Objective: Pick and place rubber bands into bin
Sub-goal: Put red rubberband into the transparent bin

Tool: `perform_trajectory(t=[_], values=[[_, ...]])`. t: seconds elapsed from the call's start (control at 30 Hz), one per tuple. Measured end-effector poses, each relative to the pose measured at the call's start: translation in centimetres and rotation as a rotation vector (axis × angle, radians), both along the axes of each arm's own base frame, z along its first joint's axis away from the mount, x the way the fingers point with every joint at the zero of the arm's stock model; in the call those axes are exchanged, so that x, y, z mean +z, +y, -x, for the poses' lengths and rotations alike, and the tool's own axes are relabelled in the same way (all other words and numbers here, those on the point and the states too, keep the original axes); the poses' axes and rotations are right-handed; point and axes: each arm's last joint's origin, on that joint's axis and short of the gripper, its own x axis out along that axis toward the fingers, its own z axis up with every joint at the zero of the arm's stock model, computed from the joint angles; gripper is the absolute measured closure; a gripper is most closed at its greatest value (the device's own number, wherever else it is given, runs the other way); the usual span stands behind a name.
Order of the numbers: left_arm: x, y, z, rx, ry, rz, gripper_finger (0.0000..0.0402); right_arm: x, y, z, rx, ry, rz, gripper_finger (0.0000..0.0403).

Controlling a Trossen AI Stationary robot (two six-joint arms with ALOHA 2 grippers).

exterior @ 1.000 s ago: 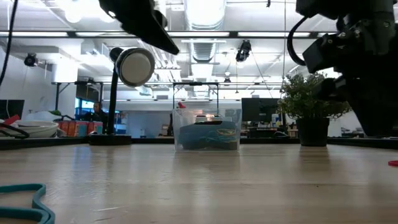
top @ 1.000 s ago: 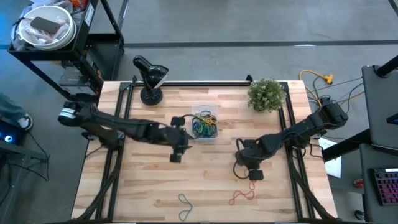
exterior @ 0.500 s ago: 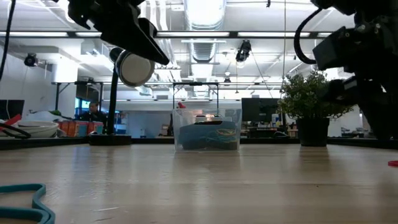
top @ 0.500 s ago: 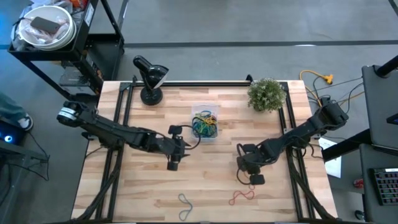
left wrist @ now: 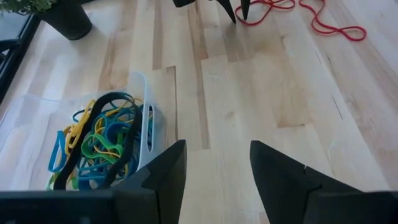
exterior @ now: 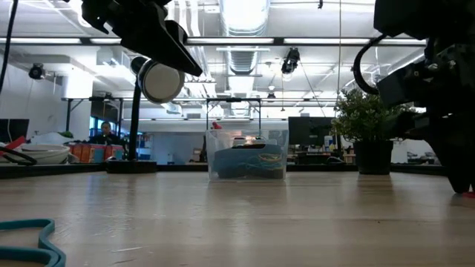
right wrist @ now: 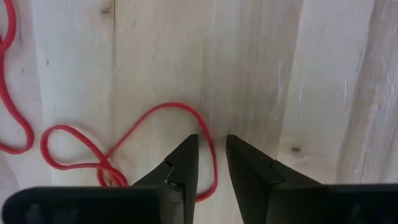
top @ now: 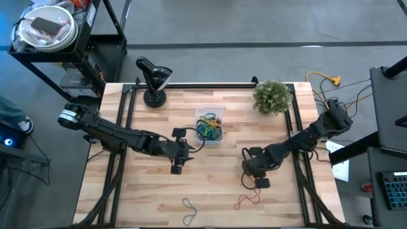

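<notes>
While both arms sit out over the table, the containers tell most of the story:

bin: the clear tub sits upper middle of the high view on the wooden table, upright. In the low view it's dead centre at the far edge.

bin contents: a tangled heap of rubber bands, mostly blue and green with some yellow and a black one. The left wrist view shows them piled up inside against the wall.

loose bands: a red band lies at the lower middle-right of the high view, a grey-blue band lower middle. A teal loop shows at the bottom left of the low view, flat on the wood.

right gripper: down by the table at centre-right of the high view, just above the red band there. Its wrist view has the fingers parted only a narrow bit with a curve of the red band right at the tips; nothing is gripped.

left gripper: hovering centre-left of the high view, just below-left of the bin, fingers partly open and empty.

other stuff: black desk lamp upper left of the table, potted plant upper right, white bowl on a cart in the far upper-left corner.
</notes>
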Motion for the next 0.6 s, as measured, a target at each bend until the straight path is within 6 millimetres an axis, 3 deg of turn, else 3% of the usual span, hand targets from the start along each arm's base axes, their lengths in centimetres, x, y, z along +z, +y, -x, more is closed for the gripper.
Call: perform_trajectory(t=[0.2,0.4,0.6], values=[[-0.06,0.00,0.02,0.000,0.001,0.000,0.0240,-0.27,0.16,0.24,-0.033,-0.001,0.039,0.0332],[-0.05,0.00,0.01,-0.001,0.000,0.001,0.0240,-0.66,0.56,0.63,-0.030,0.004,0.062,0.0387],[-0.16,0.01,0.06,-0.001,0.005,-0.001,0.0240,-0.09,0.79,0.40,-0.027,-0.029,0.062,0.0394]])
